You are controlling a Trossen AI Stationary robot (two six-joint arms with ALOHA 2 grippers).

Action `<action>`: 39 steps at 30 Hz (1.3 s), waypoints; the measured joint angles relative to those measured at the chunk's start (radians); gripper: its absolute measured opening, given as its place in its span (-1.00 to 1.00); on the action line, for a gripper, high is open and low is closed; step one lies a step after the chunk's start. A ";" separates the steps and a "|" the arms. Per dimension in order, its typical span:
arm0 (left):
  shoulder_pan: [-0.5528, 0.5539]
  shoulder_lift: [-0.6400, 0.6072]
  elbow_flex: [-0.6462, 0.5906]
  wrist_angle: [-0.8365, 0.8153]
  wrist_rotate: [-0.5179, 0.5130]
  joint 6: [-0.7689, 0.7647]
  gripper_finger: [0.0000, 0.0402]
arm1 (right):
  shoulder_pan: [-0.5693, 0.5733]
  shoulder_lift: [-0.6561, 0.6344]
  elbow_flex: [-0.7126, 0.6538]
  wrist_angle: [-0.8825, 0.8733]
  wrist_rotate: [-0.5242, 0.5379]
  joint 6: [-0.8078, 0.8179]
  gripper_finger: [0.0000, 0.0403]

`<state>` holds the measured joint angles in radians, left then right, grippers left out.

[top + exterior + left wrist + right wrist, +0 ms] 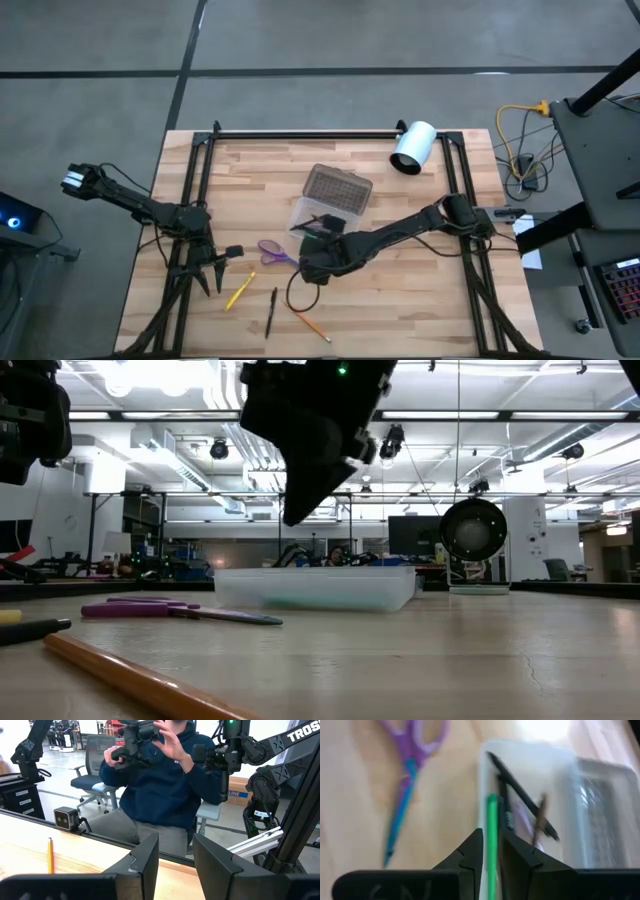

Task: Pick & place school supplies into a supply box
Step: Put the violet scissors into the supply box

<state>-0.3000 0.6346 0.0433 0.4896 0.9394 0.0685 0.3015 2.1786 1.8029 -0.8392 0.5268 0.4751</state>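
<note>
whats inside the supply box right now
The supply box holds a black pen lying slanted and a green pen below the right gripper. That gripper's fingers cover the near end of the box.

My right arm reaches in from the right across the middle, right gripper (491, 851) pointed down, jaws narrowed, holding nothing. My left arm waits at the near left, left gripper (176, 857) with jaws apart, holding nothing.
</note>
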 joint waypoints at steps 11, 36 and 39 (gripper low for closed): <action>0.000 0.000 0.000 0.000 0.000 0.000 -0.48 | -0.006 0.019 -0.003 0.227 -0.154 -0.380 -0.73; 0.000 0.000 0.000 0.000 0.000 0.000 -0.48 | -0.090 0.084 -0.004 0.429 -0.352 -0.415 -0.73; 0.000 0.000 0.000 0.000 0.000 0.000 -0.48 | -0.078 0.084 -0.004 0.399 -0.356 -0.354 -0.73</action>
<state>-0.3000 0.6346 0.0433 0.4900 0.9394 0.0682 0.2236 2.2624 1.7988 -0.4403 0.1707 0.1213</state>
